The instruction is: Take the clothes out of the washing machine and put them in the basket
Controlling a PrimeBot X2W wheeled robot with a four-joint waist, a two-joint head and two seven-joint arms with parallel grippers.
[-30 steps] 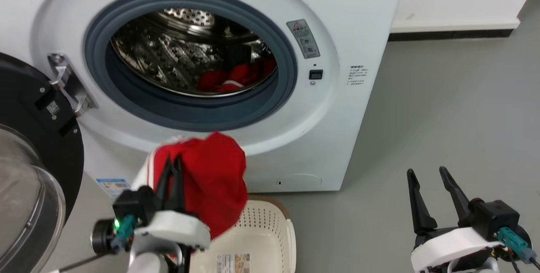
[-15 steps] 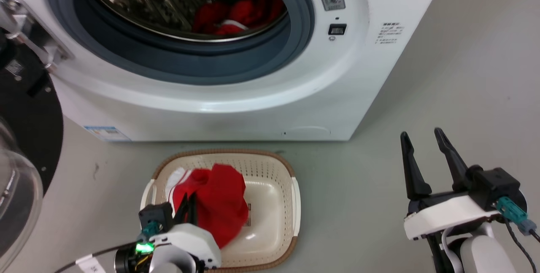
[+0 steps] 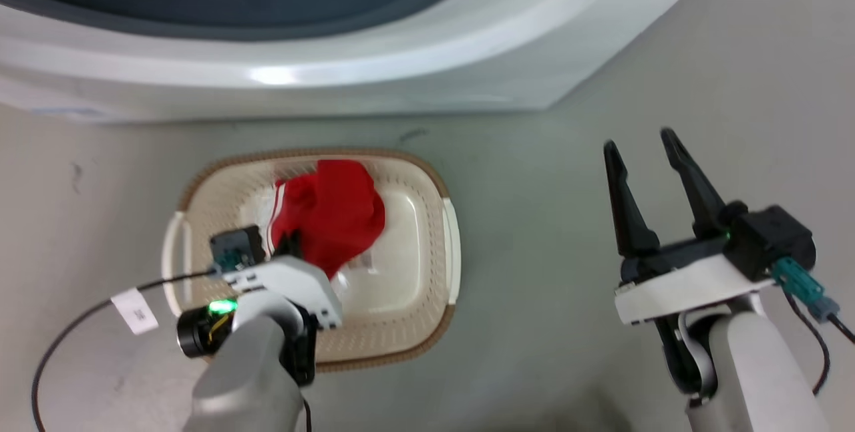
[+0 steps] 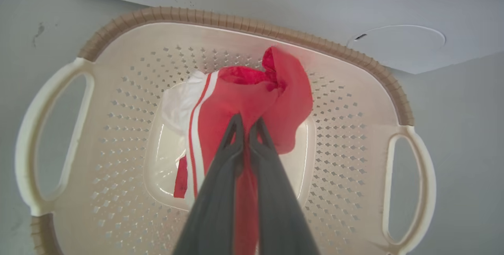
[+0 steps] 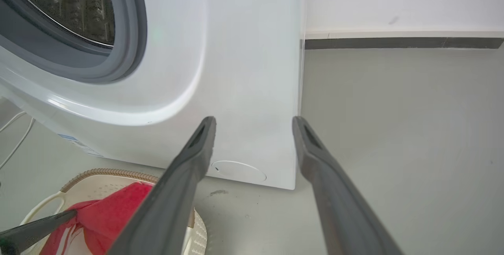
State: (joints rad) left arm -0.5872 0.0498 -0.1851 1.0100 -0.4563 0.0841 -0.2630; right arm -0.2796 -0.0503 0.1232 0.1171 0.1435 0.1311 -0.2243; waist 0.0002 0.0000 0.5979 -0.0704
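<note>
A red garment with white stripes hangs down into the cream basket, which stands on the floor in front of the washing machine. My left gripper is shut on this piece of the clothes. In the left wrist view the fingertips pinch the red fabric over the middle of the basket. My right gripper stands open and holds nothing, to the right of the basket. In the right wrist view it points at the washer's lower front corner.
Grey floor lies to the right of the basket and the washer. A black cable with a white tag trails at the lower left. A white wall with a dark skirting strip runs behind the washer's right side.
The head camera has tilted down, so the inside of the drum has left the view. My left gripper has lowered the red garment from in front of the porthole into the basket. The right gripper stays open.
</note>
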